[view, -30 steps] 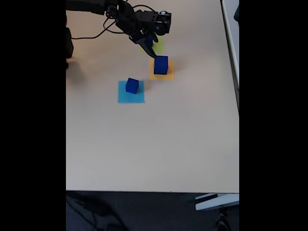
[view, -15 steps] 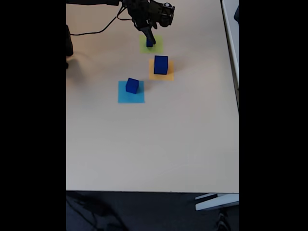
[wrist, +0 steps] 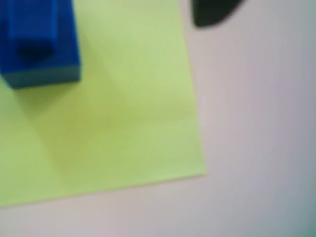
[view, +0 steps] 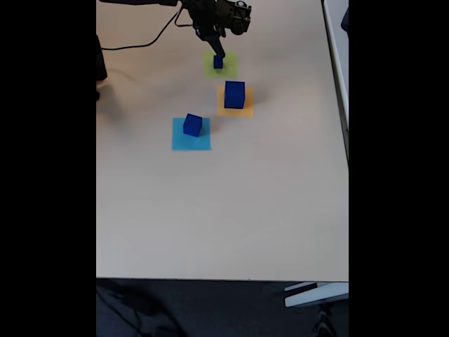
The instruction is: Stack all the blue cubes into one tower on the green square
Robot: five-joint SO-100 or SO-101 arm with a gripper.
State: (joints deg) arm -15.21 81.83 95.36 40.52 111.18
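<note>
Pale bench (view: 210,210) carries three paper squares: the small blue cube (view: 218,62) sits on the green square (view: 229,69), the large blue cube (view: 234,95) on the orange square (view: 242,111), the medium blue cube (view: 192,125) on the light blue square (view: 191,142) — no tower yet. The gripper (view: 219,53) hovers just at the small cube; I cannot tell whether it grips — all stacking looks left to do.

Matt paper for the green square (wrist: 123,113); matt, foam-like face on the small blue cube (wrist: 42,44); smooth, dull beige table (view: 231,210).

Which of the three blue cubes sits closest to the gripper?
The smallest cube, the one on the green square, right below the gripper. The large cube on the orange square and the medium cube on the light blue square lie farther off.
</note>
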